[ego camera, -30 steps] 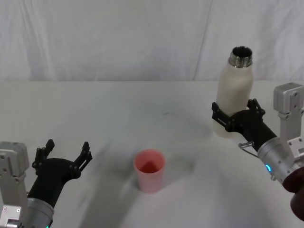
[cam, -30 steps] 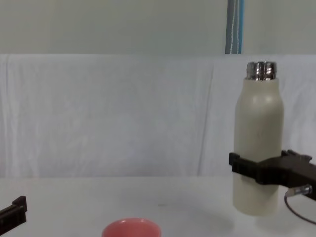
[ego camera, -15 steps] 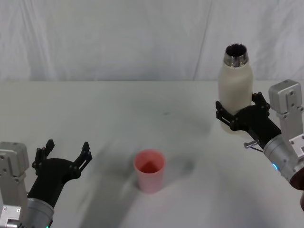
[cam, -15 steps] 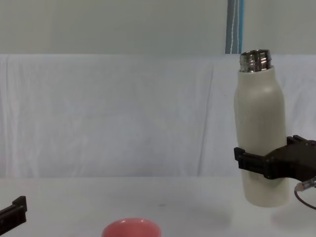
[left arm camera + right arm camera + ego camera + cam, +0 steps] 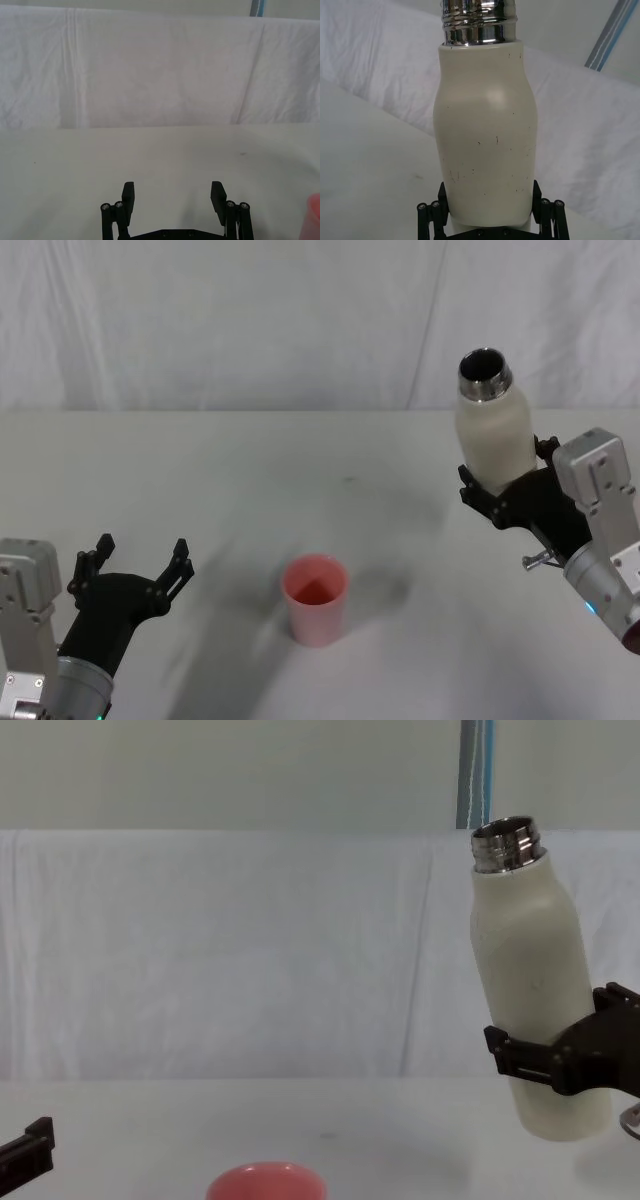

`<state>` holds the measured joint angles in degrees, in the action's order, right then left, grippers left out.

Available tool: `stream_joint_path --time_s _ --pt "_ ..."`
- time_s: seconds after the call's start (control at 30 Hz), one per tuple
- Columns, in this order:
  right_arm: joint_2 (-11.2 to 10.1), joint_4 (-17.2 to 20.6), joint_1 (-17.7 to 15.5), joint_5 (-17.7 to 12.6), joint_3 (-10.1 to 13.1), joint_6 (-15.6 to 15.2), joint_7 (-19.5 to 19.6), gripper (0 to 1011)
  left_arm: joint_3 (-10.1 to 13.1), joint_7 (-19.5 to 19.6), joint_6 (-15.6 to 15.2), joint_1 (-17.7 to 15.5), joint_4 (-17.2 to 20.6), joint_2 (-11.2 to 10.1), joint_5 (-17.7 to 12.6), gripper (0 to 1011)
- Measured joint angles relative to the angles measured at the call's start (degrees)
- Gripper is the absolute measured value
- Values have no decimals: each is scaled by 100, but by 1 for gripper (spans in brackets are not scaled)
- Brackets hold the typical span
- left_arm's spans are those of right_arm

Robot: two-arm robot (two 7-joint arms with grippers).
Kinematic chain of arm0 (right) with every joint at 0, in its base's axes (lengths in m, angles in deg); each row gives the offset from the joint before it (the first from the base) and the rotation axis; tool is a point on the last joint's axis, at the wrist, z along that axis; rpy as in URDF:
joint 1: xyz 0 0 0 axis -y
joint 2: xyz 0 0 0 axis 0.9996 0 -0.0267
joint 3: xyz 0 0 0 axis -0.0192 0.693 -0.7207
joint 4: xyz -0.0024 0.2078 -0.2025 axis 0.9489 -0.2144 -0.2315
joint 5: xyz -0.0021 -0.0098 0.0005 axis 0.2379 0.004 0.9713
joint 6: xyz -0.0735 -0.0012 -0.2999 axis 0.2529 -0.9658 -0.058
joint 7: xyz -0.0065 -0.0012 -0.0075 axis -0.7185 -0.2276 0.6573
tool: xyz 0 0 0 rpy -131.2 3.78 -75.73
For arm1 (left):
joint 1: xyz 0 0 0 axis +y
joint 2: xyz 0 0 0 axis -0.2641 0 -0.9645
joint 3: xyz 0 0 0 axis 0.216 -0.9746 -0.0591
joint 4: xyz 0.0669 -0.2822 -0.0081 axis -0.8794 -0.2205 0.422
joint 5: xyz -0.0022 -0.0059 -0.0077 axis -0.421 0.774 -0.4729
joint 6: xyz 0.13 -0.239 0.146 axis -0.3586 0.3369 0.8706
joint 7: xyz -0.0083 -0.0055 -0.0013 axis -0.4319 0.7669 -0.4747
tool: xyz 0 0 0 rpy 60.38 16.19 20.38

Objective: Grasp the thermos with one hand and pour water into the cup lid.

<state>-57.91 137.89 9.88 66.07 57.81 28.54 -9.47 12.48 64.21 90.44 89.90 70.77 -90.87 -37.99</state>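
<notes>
From the head camera, the right gripper (image 5: 505, 492) clamps the matte cream thermos (image 5: 493, 435) aloft at the table's right, steel neck tilted toward the smooth pink cup lid (image 5: 316, 599) at centre; the base is hidden. The left wrist camera shows the left gripper (image 5: 173, 197) spread open, the lid cut off. The chest camera clips the lid's lower half.

The thermos (image 5: 485, 135) in my right gripper (image 5: 489, 220) has a matt cream body, finely speckled, and a glossy threaded steel neck. The cup lid (image 5: 316, 598) looks like smooth pink plastic. My fingers (image 5: 128, 197) are matt black. The table (image 5: 300, 470) is matt white, and the backdrop (image 5: 250, 950) is wrinkled white cloth.
</notes>
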Motion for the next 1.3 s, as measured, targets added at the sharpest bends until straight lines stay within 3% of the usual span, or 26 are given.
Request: stream_joint_path --time_s 0.4,0.9,1.3 --pt "-171 389 -394 428 33 47 3 951 0 0 0 0 0 0 0 1001" --pt "-340 738 -812 1545 -133 163 282 951 0 0 0 0 0 0 0 1001" --pt "-360 877 -1025 1909 -124 173 358 951 0 0 0 0 0 0 0 1001"
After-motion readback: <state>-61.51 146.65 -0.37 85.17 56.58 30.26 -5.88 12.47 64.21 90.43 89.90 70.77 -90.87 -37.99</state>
